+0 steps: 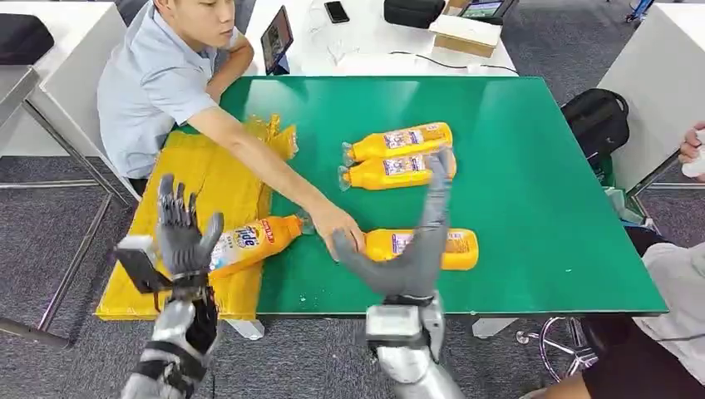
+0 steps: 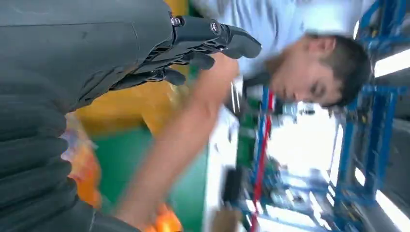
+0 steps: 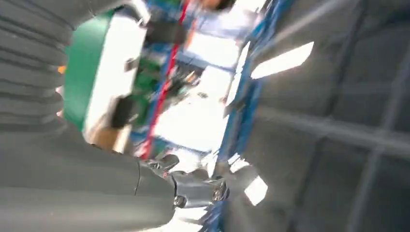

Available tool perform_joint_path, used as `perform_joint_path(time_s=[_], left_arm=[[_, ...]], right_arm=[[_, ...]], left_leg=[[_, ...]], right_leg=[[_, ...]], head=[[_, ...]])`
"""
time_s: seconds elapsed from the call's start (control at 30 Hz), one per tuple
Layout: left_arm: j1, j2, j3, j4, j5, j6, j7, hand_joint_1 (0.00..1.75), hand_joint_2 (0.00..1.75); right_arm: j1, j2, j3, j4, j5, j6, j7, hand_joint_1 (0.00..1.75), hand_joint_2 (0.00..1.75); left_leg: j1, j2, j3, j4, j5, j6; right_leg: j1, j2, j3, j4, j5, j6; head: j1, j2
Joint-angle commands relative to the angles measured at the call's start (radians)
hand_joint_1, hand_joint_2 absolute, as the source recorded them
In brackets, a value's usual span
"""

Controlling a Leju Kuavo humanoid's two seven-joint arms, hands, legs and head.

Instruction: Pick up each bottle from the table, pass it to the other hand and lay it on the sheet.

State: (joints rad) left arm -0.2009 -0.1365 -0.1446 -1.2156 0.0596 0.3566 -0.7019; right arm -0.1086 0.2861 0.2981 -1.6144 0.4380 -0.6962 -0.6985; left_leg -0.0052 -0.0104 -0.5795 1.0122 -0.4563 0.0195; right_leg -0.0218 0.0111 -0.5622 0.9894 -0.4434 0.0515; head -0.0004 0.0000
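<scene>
Four orange-yellow bottles lie on their sides. One bottle (image 1: pixel 249 241) rests on the yellow sheet (image 1: pixel 208 183) at its edge, its cap toward a person's hand (image 1: pixel 337 226). Two bottles (image 1: pixel 399 141) (image 1: pixel 395 171) lie side by side mid-table. The fourth bottle (image 1: pixel 453 248) lies near the front, partly hidden behind my right hand (image 1: pixel 411 249), which is raised in front of it with fingers straight and holds nothing. My left hand (image 1: pixel 183 231) is held up over the sheet's near end, fingers spread and empty. In the left wrist view my left hand (image 2: pixel 96 72) has its fingers (image 2: pixel 212 38) apart.
The green table (image 1: pixel 532 183) has bare room to the right. A seated person reaches an arm (image 1: pixel 266 162) across the sheet. A black backpack (image 1: pixel 597 116) stands right of the table, and another person sits at the right edge (image 1: pixel 682 291).
</scene>
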Motion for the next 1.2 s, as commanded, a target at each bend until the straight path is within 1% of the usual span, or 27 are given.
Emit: perform_joint_path(time_s=[0.03,0.07,0.1,0.13,0.2,0.23,0.27,0.3,0.33,0.37,0.4,0.47,0.53,0.57,0.6,0.83,0.87,0.9,0.93,0.97,1.0,1.03,1.07,1.1,1.13,1.17,1.2], left_arm=[[0.199,-0.027,0.056,-0.216,0.018,0.032,0.004,0.00,1.75],[0.211,-0.024,0.064,-0.231,0.035,0.027,0.004,0.00,1.75],[0.229,-0.023,0.077,-0.251,0.051,0.030,0.004,0.00,1.75],[0.262,-0.029,0.119,-0.296,0.075,0.034,0.004,0.00,1.75],[0.291,-0.029,0.145,-0.322,0.083,0.020,0.004,0.00,1.75],[0.306,-0.035,0.159,-0.329,0.081,0.021,0.004,0.00,1.75],[0.313,-0.044,0.166,-0.328,0.076,0.025,0.004,0.00,1.75],[0.320,-0.058,0.170,-0.324,0.065,0.032,0.004,0.00,1.75],[0.321,-0.068,0.171,-0.334,0.047,0.035,0.004,0.00,1.75],[0.318,-0.081,0.179,-0.349,0.038,0.037,0.004,0.00,1.75],[0.312,-0.090,0.186,-0.353,0.035,0.024,0.004,0.00,1.75],[0.297,-0.095,0.191,-0.342,0.043,0.011,0.004,0.00,1.75],[0.294,-0.086,0.187,-0.337,0.020,0.026,0.004,0.00,1.75],[0.295,-0.087,0.189,-0.337,0.013,0.034,0.004,0.00,1.75],[0.295,-0.087,0.189,-0.337,0.013,0.034,0.004,0.00,1.75],[0.295,-0.087,0.189,-0.337,0.013,0.034,0.004,0.00,1.75],[0.307,-0.089,0.190,-0.346,0.002,0.047,0.004,0.00,1.75],[0.320,-0.088,0.179,-0.348,-0.028,0.075,0.004,0.00,1.75],[0.330,-0.080,0.162,-0.351,-0.041,0.082,0.004,0.00,1.75],[0.330,-0.069,0.143,-0.343,-0.050,0.088,0.004,0.00,1.75],[0.326,-0.061,0.132,-0.335,-0.048,0.091,0.004,0.00,1.75],[0.317,-0.052,0.121,-0.318,-0.060,0.106,0.004,0.00,1.75],[0.310,-0.048,0.113,-0.306,-0.065,0.126,0.004,0.00,1.75],[0.304,-0.045,0.107,-0.297,-0.071,0.143,0.004,0.00,1.75],[0.298,-0.045,0.100,-0.284,-0.080,0.163,0.004,0.00,1.75],[0.301,-0.047,0.094,-0.284,-0.081,0.172,0.004,0.00,1.75],[0.301,-0.048,0.086,-0.259,-0.078,0.173,0.004,0.00,1.75]], right_arm=[[0.083,-0.034,-0.128,0.072,-0.117,-0.002,0.000,0.00,1.75],[0.095,-0.076,-0.073,0.099,-0.177,-0.002,0.000,0.00,1.75],[0.103,-0.077,-0.092,0.099,-0.215,-0.002,0.000,0.00,1.75],[0.120,-0.114,-0.031,0.075,-0.376,0.000,0.000,0.00,1.75],[0.135,-0.083,-0.080,0.075,-0.384,-0.002,0.000,0.00,1.75],[0.126,-0.067,-0.103,0.095,-0.440,0.025,0.000,0.00,1.75],[0.116,-0.042,-0.143,0.125,-0.484,0.091,0.000,0.00,1.75],[0.095,-0.026,-0.176,0.177,-0.496,0.202,0.000,0.00,1.75],[0.076,-0.037,-0.157,0.216,-0.454,0.224,0.000,0.00,1.75],[0.059,-0.066,-0.109,0.264,-0.410,0.206,0.000,0.00,1.75],[0.053,-0.086,-0.076,0.250,-0.408,0.181,0.000,0.00,0.00],[0.030,-0.133,-0.005,0.327,-0.384,0.118,0.000,0.00,0.00],[-0.001,-0.131,-0.034,0.452,-0.396,0.170,0.000,0.00,0.00],[-0.007,-0.128,-0.043,0.475,-0.401,0.170,0.000,0.00,0.00],[-0.007,-0.128,-0.043,0.475,-0.401,0.170,0.000,0.00,0.00],[-0.007,-0.128,-0.043,0.475,-0.401,0.170,0.000,0.00,0.00],[-0.015,-0.112,-0.074,0.516,-0.423,0.164,0.000,0.00,0.00],[-0.048,-0.079,-0.123,0.635,-0.481,0.205,0.000,0.00,0.00],[-0.051,-0.088,-0.106,0.632,-0.442,0.201,0.000,0.00,1.75],[-0.051,-0.110,-0.068,0.635,-0.359,0.146,0.000,0.00,1.75],[-0.060,-0.140,-0.018,0.647,-0.247,0.043,0.000,0.00,1.75],[-0.053,-0.120,-0.155,0.648,-0.058,-0.002,0.000,0.00,1.75],[-0.050,-0.080,-0.273,0.647,0.239,-0.002,0.000,0.00,1.75],[-0.058,-0.064,-0.345,0.649,0.358,-0.002,0.000,0.00,1.75],[-0.090,-0.106,-0.294,0.709,0.219,-0.002,0.000,0.00,1.75],[-0.099,-0.119,-0.331,0.702,0.275,-0.002,0.000,0.00,1.75],[-0.113,-0.101,-0.429,0.706,0.398,-0.002,0.000,0.00,1.75]], left_leg=[[0.002,0.000,0.002,-0.001,0.000,-0.001],[0.002,0.001,0.003,-0.001,-0.001,-0.001],[0.002,0.002,0.002,-0.001,-0.001,-0.001],[0.002,0.003,0.003,-0.002,-0.001,-0.001],[0.002,0.004,0.003,-0.002,-0.001,-0.001],[0.003,0.005,0.004,-0.002,-0.002,-0.002],[0.002,0.003,0.002,-0.001,-0.001,-0.002],[0.001,0.002,0.001,-0.001,-0.001,-0.001],[0.001,0.003,0.001,-0.001,-0.001,-0.001],[0.002,0.004,0.003,-0.002,-0.001,-0.002],[0.002,0.003,0.001,-0.001,-0.001,-0.001],[0.003,0.004,0.002,-0.001,-0.001,-0.001],[0.002,0.002,0.001,-0.002,0.000,-0.001],[0.002,0.002,0.002,-0.002,0.000,-0.001],[0.003,0.003,0.004,-0.003,0.000,-0.001],[0.002,0.001,0.002,-0.001,0.000,-0.001],[0.001,0.000,0.001,-0.001,0.000,-0.001],[0.002,0.001,0.002,-0.001,0.000,-0.002],[0.002,0.002,0.003,-0.002,0.000,-0.001],[0.001,0.003,0.002,-0.002,0.000,-0.001],[0.003,0.004,0.004,-0.003,0.000,-0.002],[0.002,0.002,0.002,-0.002,0.000,-0.001],[0.001,-0.001,0.001,-0.002,0.001,-0.001],[0.001,-0.002,0.000,-0.001,0.001,-0.001],[0.002,-0.004,0.001,-0.002,0.001,-0.001],[0.000,-0.002,0.001,-0.002,0.001,-0.001],[0.001,-0.002,0.002,-0.002,0.001,-0.001]], right_leg=[[0.002,-0.001,0.004,-0.003,0.000,-0.002],[0.002,0.000,0.004,-0.003,0.000,-0.002],[0.002,0.001,0.003,-0.003,0.001,-0.002],[0.002,0.002,0.003,-0.003,0.001,-0.002],[0.002,0.003,0.003,-0.003,0.001,-0.002],[0.003,0.002,0.005,-0.004,0.000,-0.003],[0.003,0.001,0.003,-0.003,0.000,-0.003],[0.001,0.001,0.001,-0.002,0.000,-0.001],[0.001,0.002,0.001,-0.002,0.000,-0.002],[0.003,0.002,0.003,-0.003,0.001,-0.003],[0.002,0.002,0.002,-0.002,0.001,-0.002],[0.003,0.002,0.003,-0.003,0.001,-0.002],[0.003,0.001,0.003,-0.003,0.001,-0.002],[0.002,0.001,0.003,-0.003,0.001,-0.002],[0.004,0.001,0.005,-0.005,0.002,-0.002],[0.002,0.000,0.003,-0.002,0.000,-0.002],[0.001,0.000,0.002,-0.002,0.000,-0.002],[0.003,-0.001,0.004,-0.003,0.000,-0.003],[0.003,0.001,0.003,-0.003,0.001,-0.003],[0.002,0.002,0.003,-0.002,0.001,-0.002],[0.003,0.002,0.005,-0.004,0.001,-0.003],[0.002,0.001,0.003,-0.003,0.001,-0.002],[0.001,-0.002,0.002,-0.002,0.000,-0.001],[0.001,-0.003,0.001,-0.001,0.000,-0.001],[0.002,-0.005,0.003,-0.003,0.000,-0.002],[0.001,-0.003,0.002,-0.002,0.000,-0.001],[0.002,-0.003,0.004,-0.003,0.001,-0.002]], head=[[0.000,0.000],[0.000,0.000],[0.000,0.000],[0.000,0.000],[0.000,0.000],[0.000,0.000],[0.000,0.000],[0.000,0.000],[0.000,0.000],[0.000,0.000],[0.000,0.000],[0.000,0.000],[0.000,0.000],[0.000,0.000],[0.000,0.000],[0.000,0.000],[0.000,0.000],[0.000,0.000],[0.000,0.000],[0.000,0.000],[0.000,0.000],[0.000,0.000],[0.000,0.000],[0.001,0.000],[0.000,0.000],[0.000,0.000],[0.000,0.000]])
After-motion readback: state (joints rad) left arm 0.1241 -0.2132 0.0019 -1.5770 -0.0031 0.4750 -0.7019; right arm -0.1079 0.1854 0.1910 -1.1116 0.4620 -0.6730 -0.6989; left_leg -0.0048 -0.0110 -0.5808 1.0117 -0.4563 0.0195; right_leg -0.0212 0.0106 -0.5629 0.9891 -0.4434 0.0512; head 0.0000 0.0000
